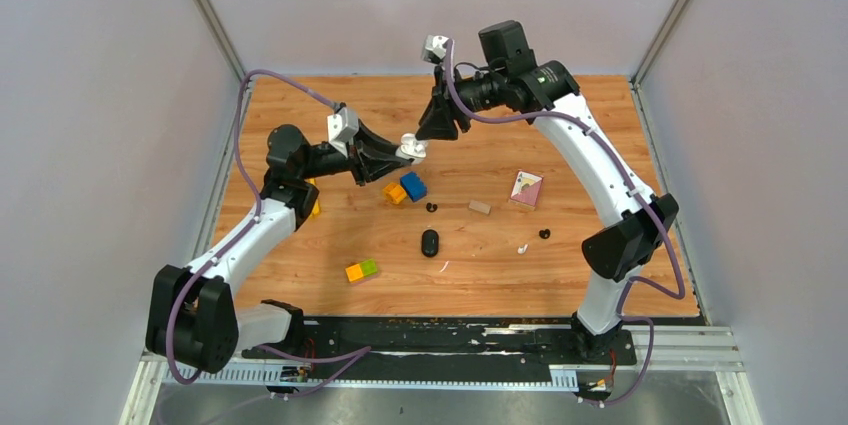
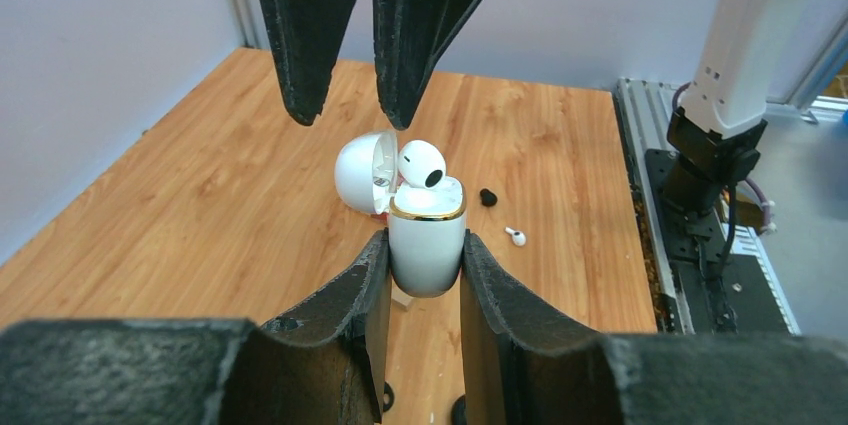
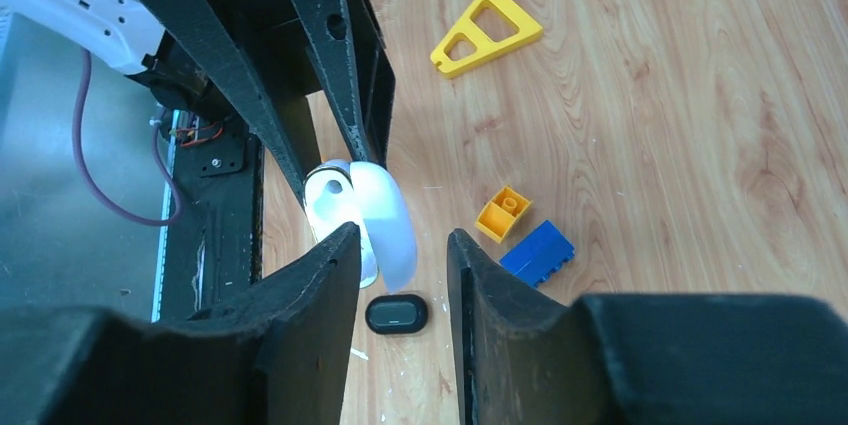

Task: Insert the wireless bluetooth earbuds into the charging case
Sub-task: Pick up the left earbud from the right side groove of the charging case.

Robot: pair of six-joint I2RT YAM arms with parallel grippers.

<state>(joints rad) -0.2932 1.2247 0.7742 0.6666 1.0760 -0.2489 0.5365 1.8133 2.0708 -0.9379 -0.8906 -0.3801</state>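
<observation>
— White case (image 2: 427, 260): where?
— Sits upright in the left gripper (image 2: 424, 240), clamped by its lower half between both fingers. Hangs above the table (image 1: 480, 290), off the middle toward the far edge, clear of the wood.
— Lid (image 2: 360, 173)?
— Stands open, swung back toward the far edge.
— And the white bud (image 2: 422, 163)?
— Rests tilted on top of the gold rim, just beside the lid, dark tip showing. Pokes well out of the white case, not sunk into its well.
— Right gripper (image 2: 352, 120)?
— Points down at a slant over that bud, near it yet apart. Shows fingers parted by a narrow gap, with nothing between them.
— Other buds?
— Lie on the table. Black bud (image 1: 431, 208) near the middle, close to the blue block (image 1: 413, 186). Second black bud (image 1: 544, 234) and second white bud (image 1: 522, 247) near each other, toward the right edge.
— Black case (image 1: 430, 243)?
— Lies shut on the wood, between the middle and the near edge, with a white sliver (image 1: 444, 267) just beside it on the near-right side.
— Rest of the clutter?
— Orange block (image 1: 395, 193) touching the blue block; wooden block (image 1: 480, 207) and pink card (image 1: 526, 189) right of them; orange-and-green block (image 1: 361, 270) toward the near edge, left of the black case; yellow triangle (image 3: 487, 30) toward the left edge, partly under the left arm.
</observation>
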